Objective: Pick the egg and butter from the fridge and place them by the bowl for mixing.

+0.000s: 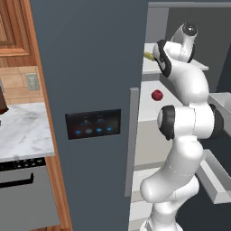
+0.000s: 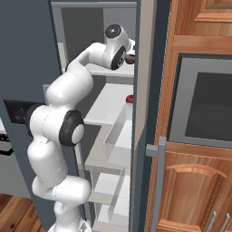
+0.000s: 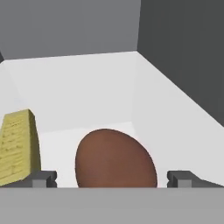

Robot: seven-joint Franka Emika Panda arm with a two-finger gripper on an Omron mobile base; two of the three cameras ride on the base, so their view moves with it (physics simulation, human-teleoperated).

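Fridge: tall, dark blue-grey, its right door swung open on white shelves; a black blue-lit panel sits on the closed left door.
Upper shelf: white, carries the egg and the butter, the butter just to the egg's left in the hand view, a narrow gap between them.
Middle shelf: holds a small red round fruit.
Door bins: grey-white, on the open door; contents cannot be told.
Fingers: spread fully wide, one tip either side of the egg, holding nothing; contact with the egg cannot be told.
Hand view: gives egg and butter close up.
Left base view: gives a yellow sliver of the butter behind the arm, the fruit, and a marble countertop left of the fridge.
Right base view: gives a steel microwave in wooden cabinets, and the hand reaching into the upper shelf.
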